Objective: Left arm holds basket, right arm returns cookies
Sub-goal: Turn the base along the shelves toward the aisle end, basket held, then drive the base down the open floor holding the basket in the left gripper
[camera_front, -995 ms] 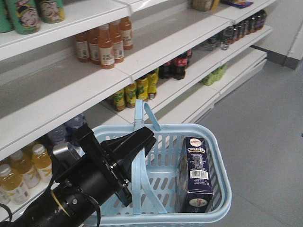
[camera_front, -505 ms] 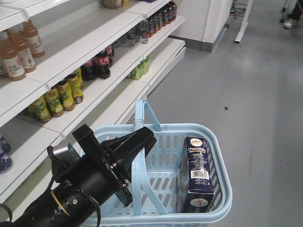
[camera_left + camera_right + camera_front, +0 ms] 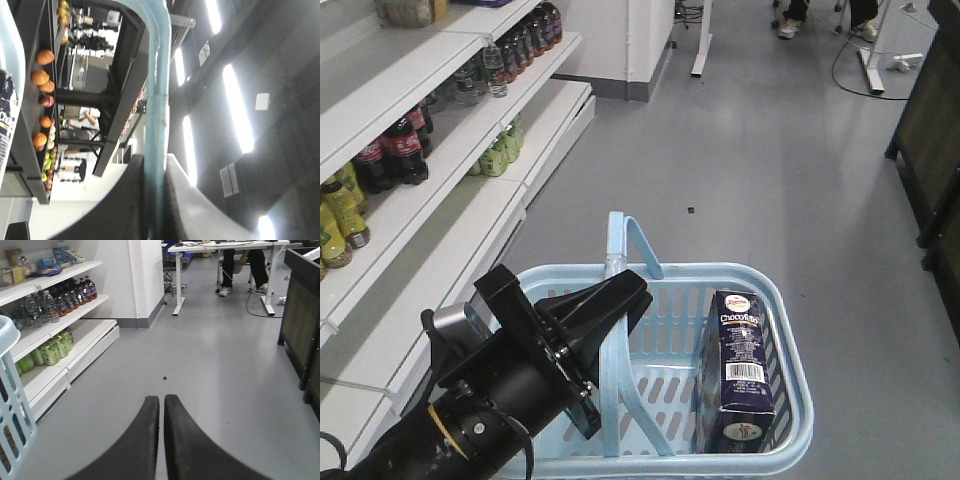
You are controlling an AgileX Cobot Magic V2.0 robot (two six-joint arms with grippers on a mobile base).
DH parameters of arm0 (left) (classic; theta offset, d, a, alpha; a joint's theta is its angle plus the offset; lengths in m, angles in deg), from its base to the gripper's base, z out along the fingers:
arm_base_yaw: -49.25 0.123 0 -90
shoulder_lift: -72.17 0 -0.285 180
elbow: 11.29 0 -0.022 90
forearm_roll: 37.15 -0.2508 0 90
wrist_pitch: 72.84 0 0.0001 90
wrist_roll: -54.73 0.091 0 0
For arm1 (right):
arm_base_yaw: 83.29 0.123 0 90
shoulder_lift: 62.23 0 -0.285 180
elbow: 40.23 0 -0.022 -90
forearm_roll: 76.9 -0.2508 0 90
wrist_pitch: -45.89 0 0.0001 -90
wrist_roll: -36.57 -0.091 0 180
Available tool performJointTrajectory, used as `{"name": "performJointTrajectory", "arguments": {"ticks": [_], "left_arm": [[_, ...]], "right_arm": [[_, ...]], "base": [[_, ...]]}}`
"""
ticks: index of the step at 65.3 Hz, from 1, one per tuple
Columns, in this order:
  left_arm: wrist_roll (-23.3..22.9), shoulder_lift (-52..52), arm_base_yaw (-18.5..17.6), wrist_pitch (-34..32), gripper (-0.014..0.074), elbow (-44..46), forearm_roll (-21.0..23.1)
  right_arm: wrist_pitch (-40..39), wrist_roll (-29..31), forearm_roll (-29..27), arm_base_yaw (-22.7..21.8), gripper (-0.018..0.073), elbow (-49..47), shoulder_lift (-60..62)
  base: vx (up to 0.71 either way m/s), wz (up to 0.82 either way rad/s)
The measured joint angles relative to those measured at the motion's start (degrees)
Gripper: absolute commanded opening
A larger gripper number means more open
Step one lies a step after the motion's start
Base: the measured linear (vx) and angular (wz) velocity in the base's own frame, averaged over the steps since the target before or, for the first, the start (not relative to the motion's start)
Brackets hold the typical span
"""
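Note:
The light blue basket (image 3: 788, 395) hangs low in the front view with one hoop handle (image 3: 612, 250) upright. My left gripper (image 3: 625, 295) is shut on that handle; in the left wrist view the handle (image 3: 160, 90) runs between the closed jaws of the gripper (image 3: 156, 167). The cookies (image 3: 740, 365), a dark navy "Chocofello" carton, stand upright against the basket's right wall. Their edge shows at the left of the left wrist view (image 3: 5, 135). My right gripper (image 3: 161, 402) is shut on nothing, over bare floor, to the right of the basket's corner (image 3: 12, 390).
White shelves with drink bottles (image 3: 405, 140) run along the left. A dark cabinet (image 3: 932, 150) stands at the right. Grey floor (image 3: 770, 150) stretches ahead to a white table (image 3: 220, 246) with a seated person behind it.
The view has swung away from the shelves, which slid off to the left, and the floor aisle now lies ahead. Basket, carton and left gripper keep the same places relative to each other.

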Motion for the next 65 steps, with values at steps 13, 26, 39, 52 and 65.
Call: {"name": "performJointTrajectory", "arguments": {"ticks": [13,26,39,52,65], "left_arm": [[0.00,0.00,0.00,0.00,-0.0003,0.00,0.00],[0.00,0.00,0.00,0.00,-0.0003,0.00,-0.04],[0.00,0.00,0.00,0.00,-0.0003,0.00,-0.04],[0.00,0.00,0.00,0.00,-0.0003,0.00,-0.04],[0.00,0.00,0.00,0.00,-0.0003,0.00,-0.04]], "right_arm": [[0.00,0.00,0.00,0.00,-0.0006,0.00,0.00],[0.00,0.00,0.00,0.00,-0.0006,0.00,0.00],[0.00,0.00,0.00,0.00,-0.0006,0.00,0.00],[0.00,0.00,0.00,0.00,-0.0006,0.00,0.00],[0.00,0.00,0.00,0.00,-0.0006,0.00,0.00]], "base": [[-0.01,-0.30],[0.00,-0.19],[0.01,-0.10],[0.03,-0.06],[0.05,-0.09]]}}
